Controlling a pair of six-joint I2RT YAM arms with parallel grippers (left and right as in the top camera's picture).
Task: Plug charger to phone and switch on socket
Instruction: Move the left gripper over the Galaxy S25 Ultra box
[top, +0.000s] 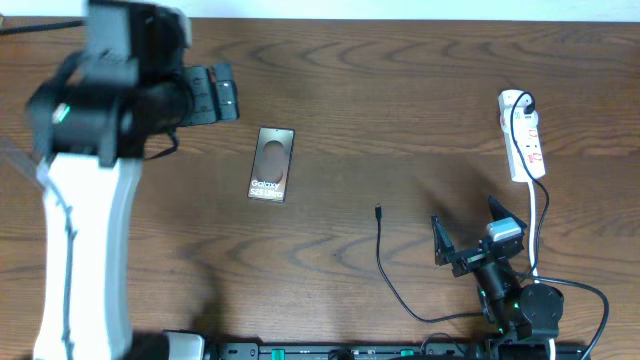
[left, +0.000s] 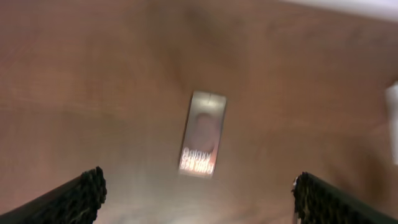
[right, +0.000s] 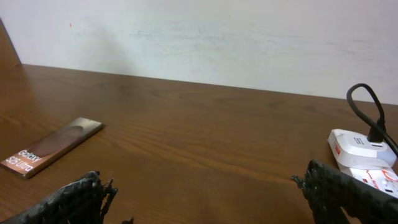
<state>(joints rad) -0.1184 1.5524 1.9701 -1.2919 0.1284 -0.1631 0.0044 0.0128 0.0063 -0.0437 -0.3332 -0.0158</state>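
The phone (top: 272, 164) lies flat on the table, screen up, with white "Galaxy" text; it also shows in the left wrist view (left: 203, 134) and the right wrist view (right: 50, 147). The charger cable (top: 385, 268) lies loose, its black plug tip (top: 378, 211) right of the phone. The socket (top: 524, 135) is a white power strip at the right with a black plug in its far end; it also shows in the right wrist view (right: 367, 158). My left gripper (left: 198, 193) (top: 222, 92) is open, raised left of the phone. My right gripper (top: 468, 228) is open and empty near the front right.
The white power-strip cord (top: 540, 225) runs from the strip toward the front edge, beside my right arm. A white wall (right: 217, 37) stands behind the table.
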